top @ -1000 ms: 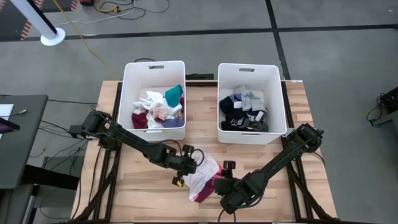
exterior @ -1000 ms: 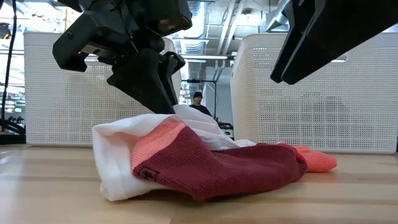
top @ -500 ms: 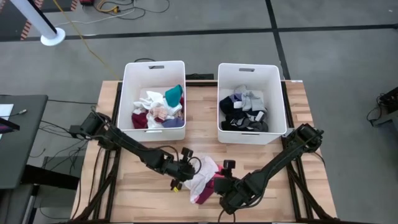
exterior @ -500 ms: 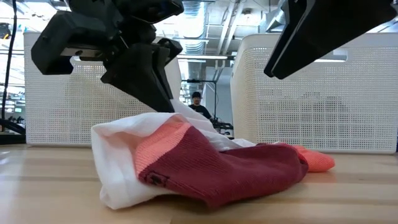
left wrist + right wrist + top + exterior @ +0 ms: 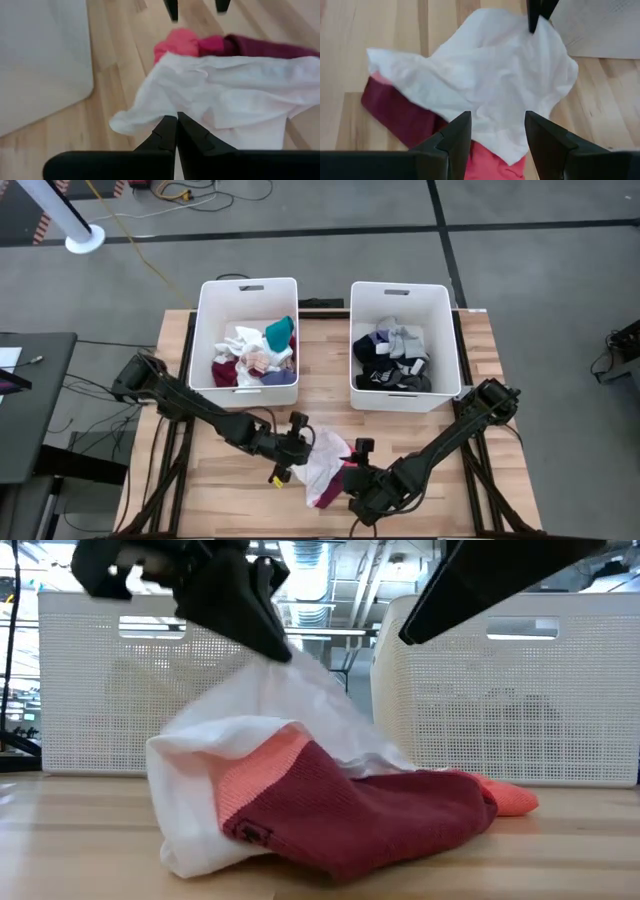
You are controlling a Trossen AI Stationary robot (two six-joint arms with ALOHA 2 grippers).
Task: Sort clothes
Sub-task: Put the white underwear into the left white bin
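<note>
- Left bin (image 5: 204, 330): white plastic, standing at the far side of the table (image 5: 220, 475). It contains light and coloured garments, including teal, white and pink pieces.
- Left gripper (image 5: 299, 442): positioned at the near-centre of the table, at the left edge of the loose pile. Its fingers (image 5: 167, 131) are pinched together on a fold of the white garment (image 5: 322, 460). In the low view the cloth rises in a peak to the fingertips, so that fold is off the wood.
- White garment: thin, soft and very light. It drapes and wrinkles freely and offers no stiff edge. The pinch on a single raised fold is likely sufficient to carry it. Expect the hanging part to trail and to drag on what lies below.
- Maroon sock (image 5: 370, 815): lies on the table, partly under the white garment, with a coral-pink cuff band and toe. The knit is thicker and looks less slippery. It may cling to the white cloth, so check that it separates cleanly.
- Right gripper (image 5: 357, 480): sits just beside the pile, on its near right side. Its fingers (image 5: 455, 132) are spread apart above the fabric and hold nothing.
- Right bin (image 5: 358, 340): white plastic, beside the left bin. It contains dark and grey items.
</note>
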